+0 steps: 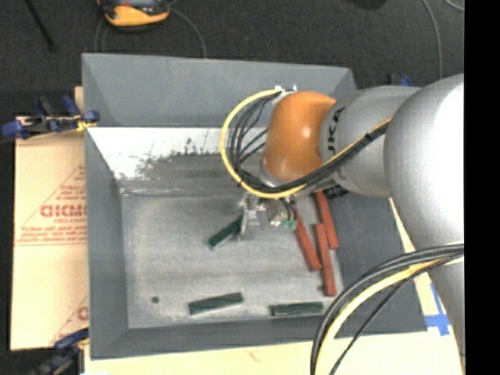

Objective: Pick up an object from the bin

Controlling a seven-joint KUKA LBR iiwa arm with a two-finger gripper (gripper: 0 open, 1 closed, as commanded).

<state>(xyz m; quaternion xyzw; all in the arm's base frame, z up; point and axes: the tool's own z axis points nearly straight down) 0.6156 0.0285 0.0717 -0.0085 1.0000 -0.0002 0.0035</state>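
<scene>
Orange wrist cover point(297, 139) masked the gripper point(254, 216), its closure indeterminate, set at the upper end of a dark green strip point(225, 234) slanted in the middle of the bin point(105, 233), apparently chosen for lying apart from the red sticks point(316, 241).

Black letters point(335, 133) "KU", partly hidden by cables point(234, 131), on grey arm link point(391, 143) beside orange cover point(297, 135).

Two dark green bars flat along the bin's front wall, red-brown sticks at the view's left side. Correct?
No. The red-brown sticks lie at the view's right side, not the left, as the camera view shows. The two dark green bars do lie flat along the front wall.
</scene>
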